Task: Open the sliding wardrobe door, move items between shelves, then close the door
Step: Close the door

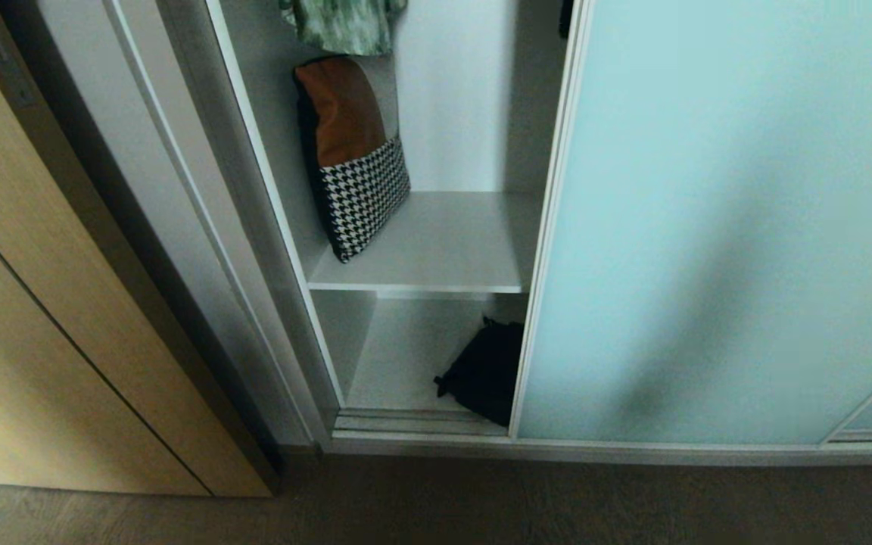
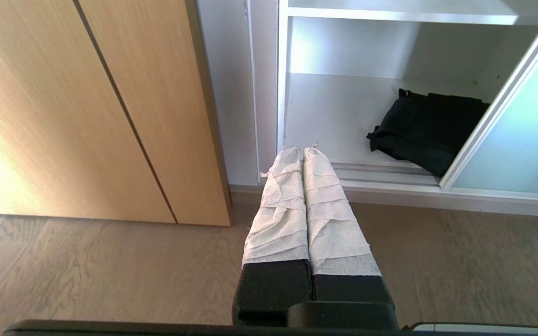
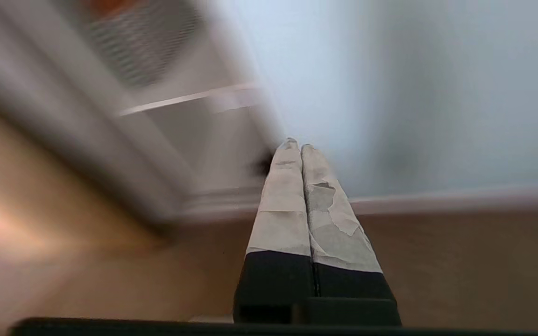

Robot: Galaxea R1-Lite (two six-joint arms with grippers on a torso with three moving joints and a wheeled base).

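Aqua frosted door w/ thin silver frame stands slid to the right, covering most of the wardrobe; the left bay is open. Inside that bay, two white shelves show: upper shelf and bottom shelf just behind the floor track.

Black bag lies slumped on the bottom shelf, at its right side, partly tucked behind the door's frame edge. From the left wrist view it sits close to the front track, crumpled, touching the frame.

Cushion, brown top & houndstooth bottom, stands tilted on the upper shelf, leaning against the left wall. Green garment hangs just above it, at the top edge of the head view.

Wood door w/ dark groove stands to the left of the wardrobe, floor below.

Neither arm shows in the head view. Left gripper hangs low over the floor, pointing toward the wardrobe's bottom left corner, well apart from the bag; its wrapped fingers are pressed together, nothing between them. Right gripper is out in front of the door, tips aimed near the frame edge, view heavily blurred; its fingers are also together, empty, touching nothing I can make out.
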